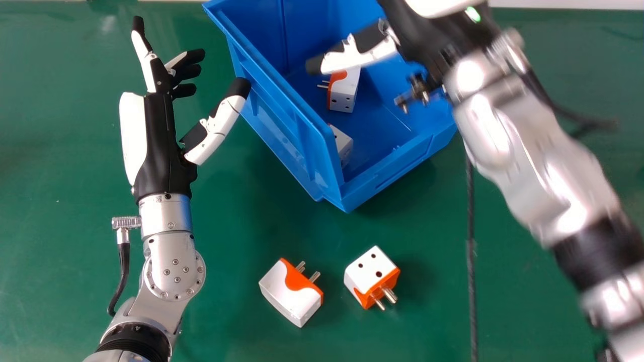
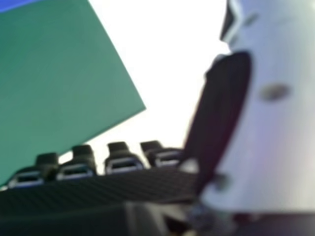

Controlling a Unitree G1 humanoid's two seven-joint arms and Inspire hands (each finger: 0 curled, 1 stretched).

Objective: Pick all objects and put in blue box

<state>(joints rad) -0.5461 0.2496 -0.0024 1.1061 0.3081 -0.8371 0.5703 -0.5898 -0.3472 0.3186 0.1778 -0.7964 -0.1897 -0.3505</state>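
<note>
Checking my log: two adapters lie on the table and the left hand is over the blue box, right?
Not quite: the head view shows the right hand over the blue box; the left hand is beside it. Two adapters do lie on the table.

The left arm (image 1: 171,274) rises from the bottom edge at the head view's left, silver forearm nearly upright, a black cable (image 1: 122,274) plugged in at the outer side of the wrist (image 1: 166,213). Its left hand (image 1: 163,136) points away from the body, relaxed, fingers (image 1: 146,63) spread and gently bent, the thumb (image 1: 219,125) angled out well apart from them. The right arm (image 1: 538,176) slants in from the right side toward the top centre, its right hand (image 1: 422,32) at the upper edge, thumb stretched toward the view's left; in the right hand view the extended fingers line the bottom edge, with the thumb standing upright at the right
</note>
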